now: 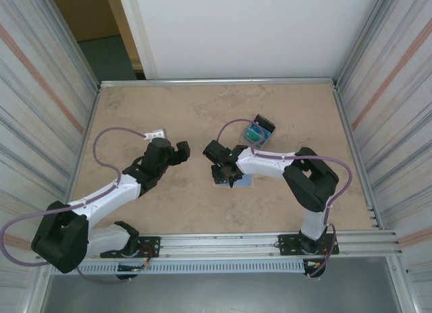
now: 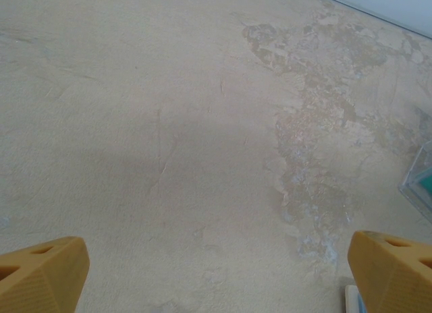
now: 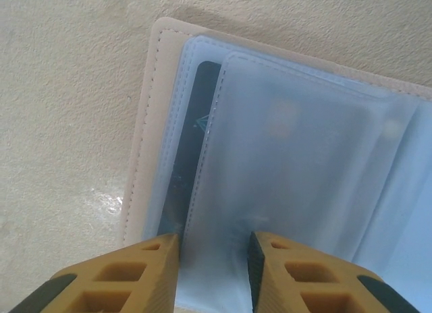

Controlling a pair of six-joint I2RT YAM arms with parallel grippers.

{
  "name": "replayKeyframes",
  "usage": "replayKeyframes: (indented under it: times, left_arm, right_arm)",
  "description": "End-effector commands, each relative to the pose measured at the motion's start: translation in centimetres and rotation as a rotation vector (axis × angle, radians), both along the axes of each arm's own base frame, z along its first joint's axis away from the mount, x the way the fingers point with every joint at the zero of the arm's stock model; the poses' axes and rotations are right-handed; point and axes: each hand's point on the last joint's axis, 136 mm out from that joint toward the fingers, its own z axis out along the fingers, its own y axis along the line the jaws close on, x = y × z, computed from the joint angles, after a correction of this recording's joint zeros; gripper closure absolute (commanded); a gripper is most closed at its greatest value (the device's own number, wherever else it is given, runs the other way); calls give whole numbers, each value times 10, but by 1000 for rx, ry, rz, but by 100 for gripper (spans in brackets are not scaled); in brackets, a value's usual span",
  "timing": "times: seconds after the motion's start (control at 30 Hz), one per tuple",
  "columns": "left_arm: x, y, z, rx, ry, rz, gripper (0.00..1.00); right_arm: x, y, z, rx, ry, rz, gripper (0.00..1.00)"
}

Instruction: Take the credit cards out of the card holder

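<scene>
Card holder (image 3: 283, 144) directly under right end effector (image 3: 213, 245); fingers narrowly apart, grip unclear.

Bare surface (image 1: 169, 110) lies open across the left and far side. Right of centre, the clear tray (image 1: 266, 126) and the card holder (image 1: 246, 181) under the right gripper (image 1: 224, 173) stand in the way.

The card holder (image 3: 145, 124) lies spread open and flat on the worktop (image 1: 169, 110), a little right of centre. It has a tan stitched rim, with pale blue translucent sleeves layered inside. One dark navy credit card (image 3: 191, 144) is tucked in the outer sleeve (only a strip shows beside the overlapping panel).
</scene>
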Motion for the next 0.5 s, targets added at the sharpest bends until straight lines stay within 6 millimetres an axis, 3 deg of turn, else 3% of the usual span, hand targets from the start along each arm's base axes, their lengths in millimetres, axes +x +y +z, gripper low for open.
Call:
replayKeyframes:
  times: [0.0, 0.47]
  left_arm:
    - [3, 2, 8, -16, -9, 13, 1]
    - [1, 1, 15, -24, -28, -3, 1]
  right_arm:
    - [-15, -9, -13, 18, 71, -6, 70]
    - [-11, -8, 4, 84, 30, 63, 88]
